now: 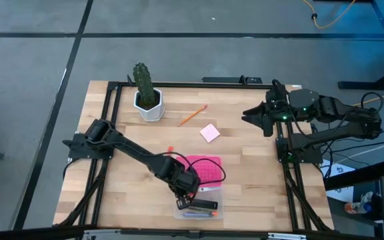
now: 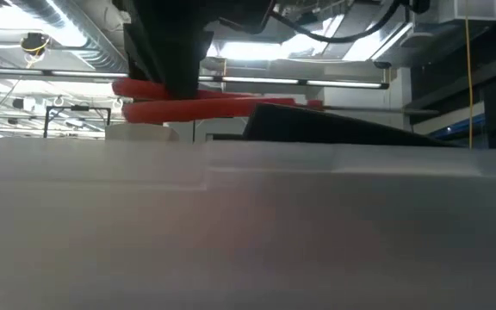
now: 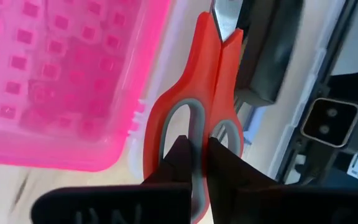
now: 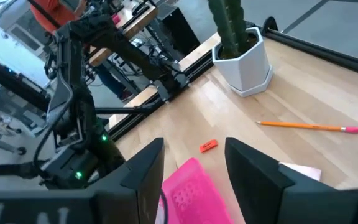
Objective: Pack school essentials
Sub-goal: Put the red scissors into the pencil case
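Note:
My left gripper [image 1: 185,193] is shut on the red-handled scissors [image 3: 191,106] over the clear box [image 1: 217,212] near the table's front edge. In the low view the scissors [image 2: 222,102] hang level under the gripper. Pens and a black block [image 1: 205,205] lie in the box. The pink lid [image 1: 205,170] lies flat just behind it. An orange pencil [image 1: 192,115], a pink notepad [image 1: 210,133] and a tiny red piece [image 1: 170,148] lie on the table. My right gripper [image 4: 191,168] is open, raised at the right edge. My left gripper pinches the scissors at the handles, on the red strip between the two finger loops [image 3: 202,163]. One fingertip [image 3: 180,149] stands in each loop. The fingers slant down from the table's left. The scissors are lifted clear, their blades [image 3: 225,18] pointing away from the gripper.
A green cactus in a white pot [image 1: 147,99] stands at the far left of the table. Black frame rails [image 1: 109,133] run along the table's left and right sides. Bare wood lies between the lid and the right rail.

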### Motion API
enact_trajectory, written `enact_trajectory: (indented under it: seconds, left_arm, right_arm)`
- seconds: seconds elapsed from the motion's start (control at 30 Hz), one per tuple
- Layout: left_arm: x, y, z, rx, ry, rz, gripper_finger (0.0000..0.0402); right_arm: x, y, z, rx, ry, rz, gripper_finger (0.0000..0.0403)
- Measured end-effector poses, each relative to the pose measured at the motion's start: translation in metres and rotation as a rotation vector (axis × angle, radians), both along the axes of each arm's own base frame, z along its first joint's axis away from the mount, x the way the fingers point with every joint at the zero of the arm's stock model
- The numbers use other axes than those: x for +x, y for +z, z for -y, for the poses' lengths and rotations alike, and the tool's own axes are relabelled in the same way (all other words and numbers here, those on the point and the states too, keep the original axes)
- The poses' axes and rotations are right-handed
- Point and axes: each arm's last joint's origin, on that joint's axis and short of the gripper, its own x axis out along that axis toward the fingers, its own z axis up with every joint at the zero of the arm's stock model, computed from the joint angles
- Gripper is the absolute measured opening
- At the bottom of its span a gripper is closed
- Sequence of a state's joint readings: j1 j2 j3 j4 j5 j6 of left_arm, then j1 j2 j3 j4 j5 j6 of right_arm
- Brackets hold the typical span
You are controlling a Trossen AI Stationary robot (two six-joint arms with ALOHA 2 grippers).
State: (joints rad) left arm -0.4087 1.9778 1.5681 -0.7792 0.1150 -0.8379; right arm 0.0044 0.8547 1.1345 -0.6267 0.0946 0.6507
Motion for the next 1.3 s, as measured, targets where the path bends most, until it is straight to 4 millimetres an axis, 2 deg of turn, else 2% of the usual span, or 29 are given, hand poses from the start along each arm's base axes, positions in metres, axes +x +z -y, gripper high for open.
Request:
enact_trajectory:
  seconds: [0.17, 0.33, 0.53, 0.83, 1.13, 1.3]
  left_arm:
    - [-0.002, 0.000, 0.008, -0.022, 0.026, -0.003, 0.0007]
    - [0.003, -0.012, 0.012, -0.032, 0.047, -0.010, 0.0007]
    - [0.007, -0.021, 0.010, -0.038, 0.071, -0.030, 0.0007]
    - [0.008, -0.025, 0.013, -0.054, 0.003, -0.039, 0.0006]
    - [0.013, -0.030, 0.004, -0.058, -0.005, -0.049, 0.0006]
    - [0.016, -0.030, -0.002, -0.068, -0.011, -0.044, 0.0041]
  right_arm:
    - [0.000, 0.000, 0.000, -0.014, 0.007, -0.006, 0.0171]
    - [0.000, 0.000, 0.000, -0.025, 0.011, -0.007, 0.0171]
    - [0.000, -0.001, 0.000, -0.022, 0.027, -0.010, 0.0171]
    - [0.000, -0.001, 0.000, -0.026, 0.029, -0.010, 0.0171]
    - [0.000, -0.001, -0.001, -0.019, 0.027, -0.010, 0.0171]
    - [0.000, -0.001, -0.001, -0.020, 0.027, -0.009, 0.0171]
